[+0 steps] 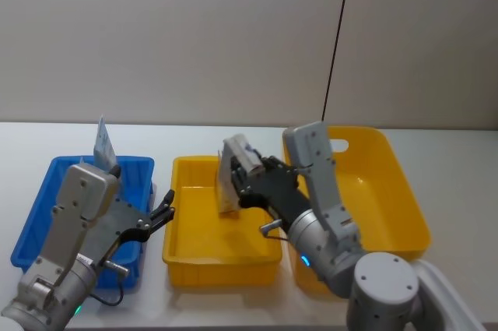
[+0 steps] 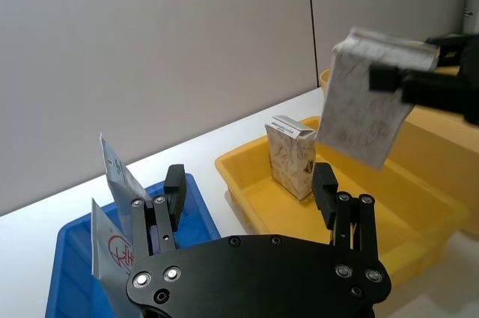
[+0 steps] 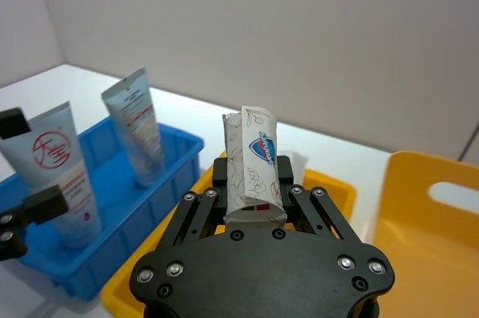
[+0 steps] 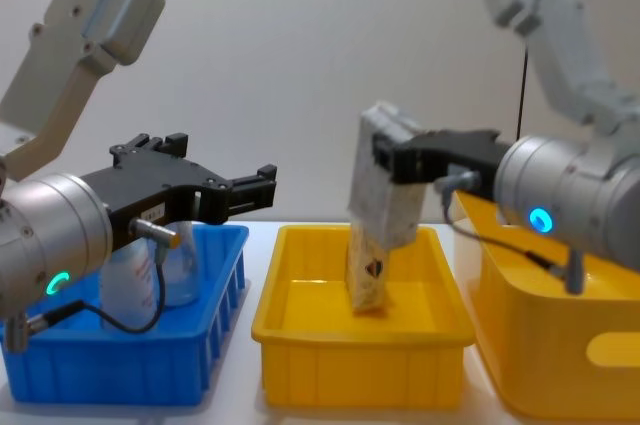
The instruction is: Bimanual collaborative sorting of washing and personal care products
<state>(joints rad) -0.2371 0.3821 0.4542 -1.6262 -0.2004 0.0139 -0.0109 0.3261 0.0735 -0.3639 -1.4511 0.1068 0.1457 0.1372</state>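
My right gripper (image 3: 254, 176) is shut on a beige carton (image 3: 254, 161) with a blue mark. It holds the carton (image 4: 385, 180) tilted above the middle yellow tray (image 4: 360, 365). A second carton (image 2: 292, 157) stands upright inside that tray, just below the held one. Two pale squeeze tubes with red print (image 3: 63, 176) (image 3: 138, 123) stand in the blue tray (image 1: 47, 191). My left gripper (image 4: 255, 190) hovers over the blue tray's inner side, open, with nothing between its fingers (image 2: 176, 183). The tubes stand close beside it.
A larger yellow bin (image 1: 405, 206) with a handle slot sits to the right of the middle tray. The three containers stand side by side on a white table (image 1: 451, 152), with a plain wall behind.
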